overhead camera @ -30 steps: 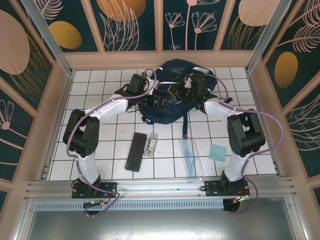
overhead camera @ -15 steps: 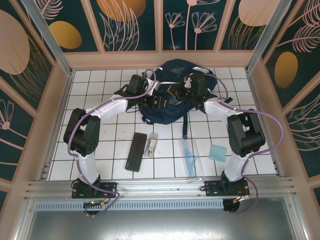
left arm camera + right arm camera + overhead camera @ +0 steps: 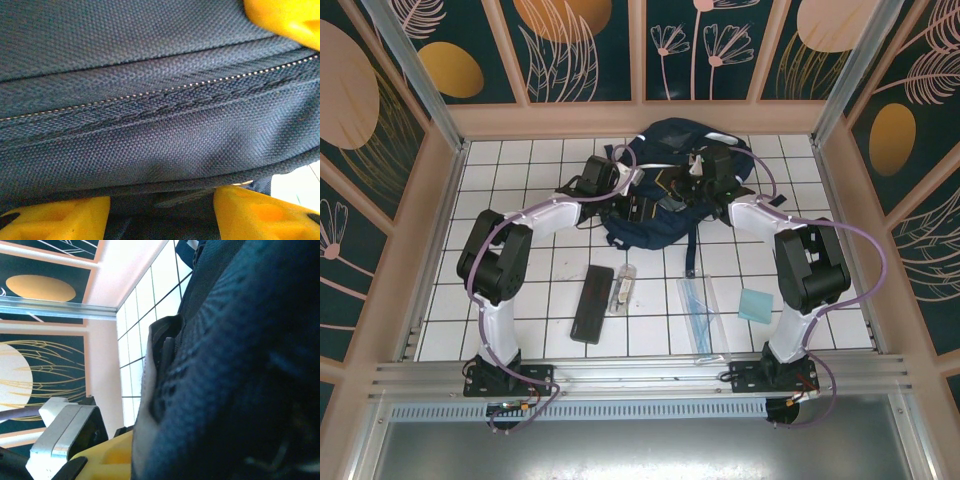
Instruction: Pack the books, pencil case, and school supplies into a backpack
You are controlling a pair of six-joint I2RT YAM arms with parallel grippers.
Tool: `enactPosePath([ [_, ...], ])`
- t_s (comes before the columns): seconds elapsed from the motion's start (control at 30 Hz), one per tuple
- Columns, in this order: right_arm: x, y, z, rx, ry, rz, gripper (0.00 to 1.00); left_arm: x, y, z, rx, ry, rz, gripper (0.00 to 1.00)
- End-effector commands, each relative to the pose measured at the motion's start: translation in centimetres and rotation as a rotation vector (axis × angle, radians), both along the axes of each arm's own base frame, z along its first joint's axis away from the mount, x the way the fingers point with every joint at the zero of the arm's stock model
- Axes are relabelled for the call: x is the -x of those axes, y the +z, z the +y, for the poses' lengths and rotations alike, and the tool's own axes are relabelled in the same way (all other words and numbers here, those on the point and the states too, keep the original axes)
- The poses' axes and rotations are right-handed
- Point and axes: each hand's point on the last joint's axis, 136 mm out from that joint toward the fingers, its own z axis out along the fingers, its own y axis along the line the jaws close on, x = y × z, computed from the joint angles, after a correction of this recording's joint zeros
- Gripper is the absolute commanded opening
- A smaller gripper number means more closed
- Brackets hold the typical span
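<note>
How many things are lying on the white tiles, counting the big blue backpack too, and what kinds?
Large navy-blue fabric backpack: 1
Flat long black rectangular pencil case: 1
Small clear plastic tube: 1
Long clear bluish plastic ruler set: 1
Small light-teal square pad: 1
Total: 5

Navy backpack (image 3: 150,150) fabric close-up, zip (image 3: 165,91) slanting across; yellow gripper fingers (image 3: 55,217) apart, btm corners.

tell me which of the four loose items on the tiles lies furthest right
The light-teal square pad, right of the clear ruler set; the small tube and black pencil case lie further left.
</note>
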Motion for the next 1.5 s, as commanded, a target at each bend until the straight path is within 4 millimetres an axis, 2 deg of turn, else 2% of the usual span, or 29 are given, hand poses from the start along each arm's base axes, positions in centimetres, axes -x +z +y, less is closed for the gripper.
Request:
enactPosePath([
  [0.0, 0.8, 6.9, 2.9, -0.169, 0.151, -0.175, 0.0, -1.0, 1.8, -1.5, 0.084, -0.037, -0.112, 0.58],
  [0.1, 0.9, 7.2, 2.7, -0.192, 0.151, -0.176, 0.0, -1.6, 1.5, -2.0, 0.106, -0.044, -0.112, 0.53],
  [0.2, 1.1, 7.3, 2.6, -0.192, 0.148, -0.178, 0.0, -1.7, 2.0, -2.6, 0.149, -0.058, -0.117, 0.45],
  [0.3, 1.1, 7.1, 2.3, -0.183, 0.141, -0.175, 0.0, -1.5, 3.2, -2.9, 0.189, -0.069, -0.13, 0.31],
  [0.43, 0.9, 6.6, 1.9, -0.176, 0.128, -0.169, 0.0, -0.8, 4.8, -3.1, 0.245, -0.088, -0.121, 0.2],
  [0.6, 0.4, 5.4, 0.7, -0.126, 0.09, -0.16, 0.0, 1.0, 7.2, -2.5, 0.274, -0.1, -0.134, 0.15],
  [0.77, 0.0, 4.6, -0.1, -0.099, 0.064, -0.158, 0.0, 3.0, 9.5, -2.0, 0.327, -0.13, -0.134, 0.17],
  [1.0, 0.0, 4.1, -0.2, -0.081, 0.063, -0.149, 0.0, 3.6, 9.2, -1.9, 0.329, -0.143, -0.115, 0.2],
  [1.3, 0.0, 4.1, -0.2, -0.077, 0.061, -0.15, 0.0, 2.4, 7.0, -2.5, 0.302, -0.126, -0.064, 0.24],
  [1.4, -0.1, 3.9, -0.3, -0.071, 0.058, -0.147, 0.0, 2.1, 6.7, -2.5, 0.298, -0.114, -0.058, 0.19],
  [1.47, -0.1, 3.8, -0.3, -0.071, 0.057, -0.147, 0.0, 1.7, 6.4, -2.2, 0.282, -0.087, -0.063, 0.1],
])
